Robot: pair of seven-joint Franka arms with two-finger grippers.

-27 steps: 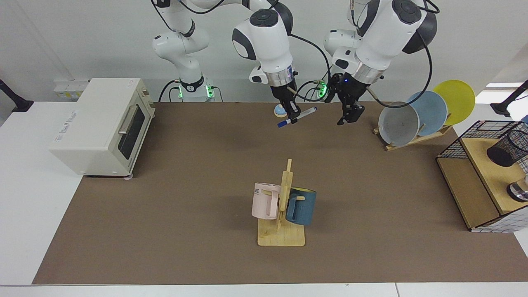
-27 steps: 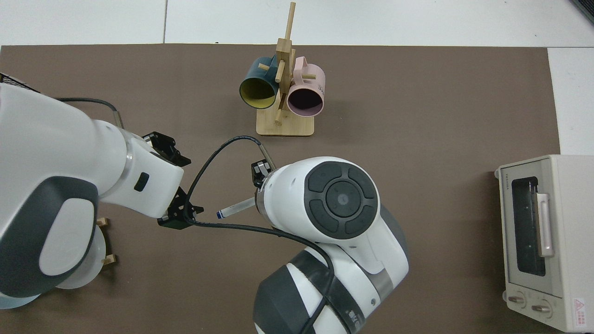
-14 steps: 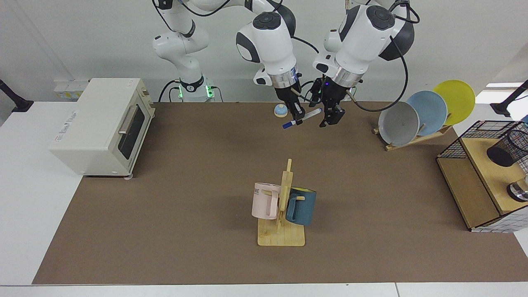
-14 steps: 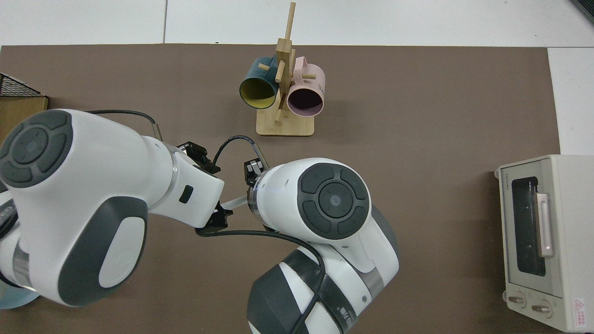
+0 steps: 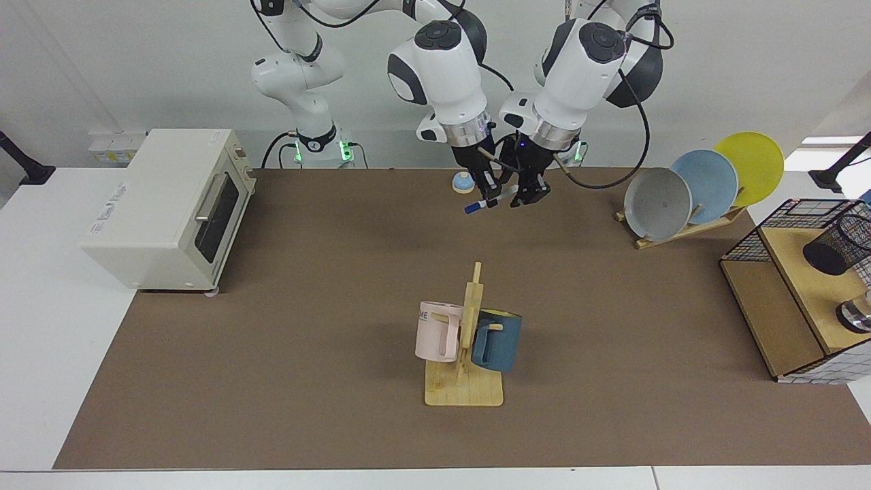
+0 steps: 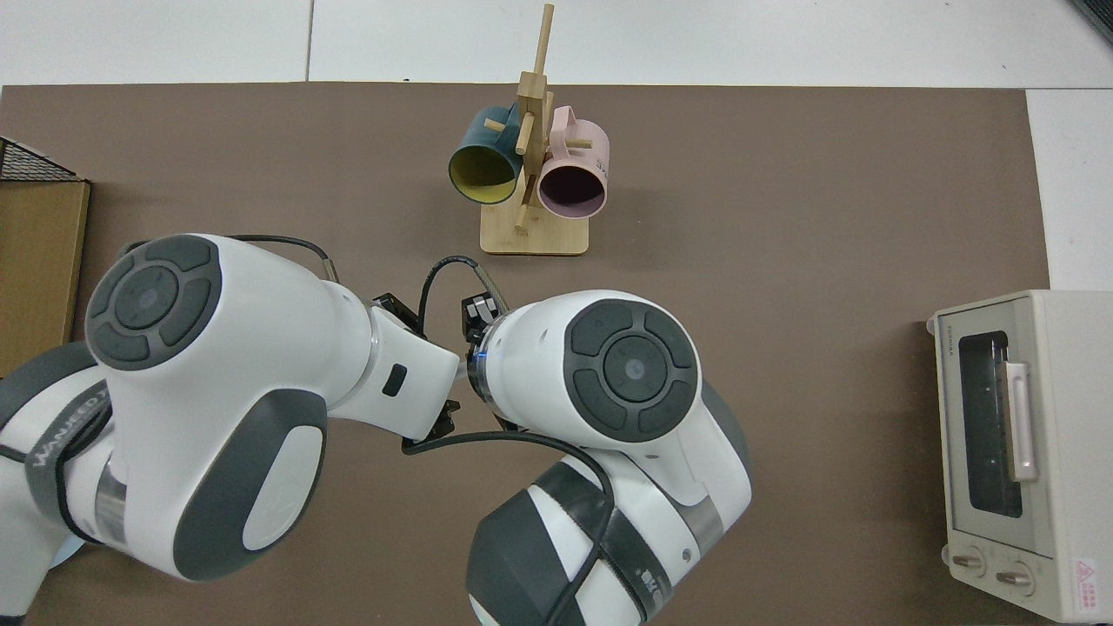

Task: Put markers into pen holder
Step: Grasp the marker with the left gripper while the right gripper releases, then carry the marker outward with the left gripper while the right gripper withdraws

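In the facing view my right gripper is shut on the marker, held above the far middle of the table. The marker slants, its blue end low toward the toaster side. My left gripper is open right beside it, at the marker's raised end, which is hidden among the black fingers. The pen holder, a black mesh cup, lies tilted on the wooden shelf at the far right. In the top view the two arm bodies cover both grippers and the marker, and the pen holder is out of view.
A mug rack with a pink and a blue mug stands mid-table. A toaster oven sits at the left and a plate rack at the right. A wire basket on a wooden shelf holds a shiny metal object. A small round blue-and-white object lies behind the grippers.
My left gripper has swung across from near the plate rack to the marker's raised end. My right gripper has held the marker almost still.
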